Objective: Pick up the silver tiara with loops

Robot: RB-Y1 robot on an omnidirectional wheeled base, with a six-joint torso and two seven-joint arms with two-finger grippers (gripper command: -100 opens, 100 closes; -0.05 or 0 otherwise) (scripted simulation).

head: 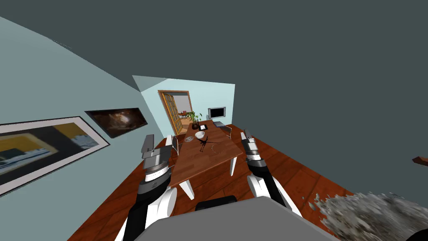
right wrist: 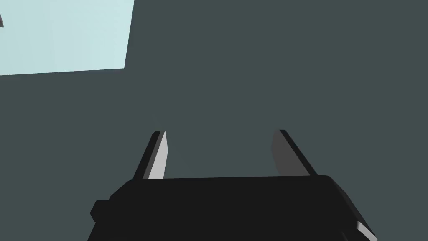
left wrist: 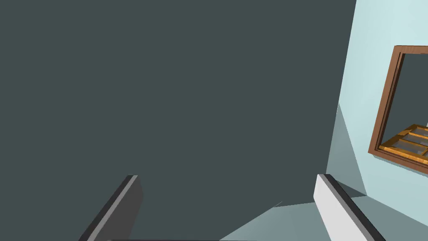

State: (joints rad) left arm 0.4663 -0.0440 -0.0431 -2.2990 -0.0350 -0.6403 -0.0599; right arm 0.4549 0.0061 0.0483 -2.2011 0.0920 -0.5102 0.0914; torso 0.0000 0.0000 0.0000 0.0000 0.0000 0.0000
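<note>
A long brown wooden table [head: 196,167] stands ahead of me, lengthwise. On its far half lies a small silvery, lacy round thing [head: 189,139], likely the tiara, beside a white bowl [head: 200,134]. A dark spindly object [head: 203,144] and a thin pale ring [head: 217,149] lie nearer to me. My left gripper [head: 148,144] is raised off the table's left side, short of these things. In its wrist view the left gripper [left wrist: 228,201] is open and empty. My right gripper [head: 247,136] is raised off the table's right side. The right gripper [right wrist: 223,152] is also open and empty.
Chairs [head: 174,144] stand at the table's long sides. A potted plant [head: 194,119] and flat items sit at the far end. Beyond are an open wooden door [head: 171,112] and a screen [head: 217,112]. A shaggy grey rug [head: 368,213] lies at my right.
</note>
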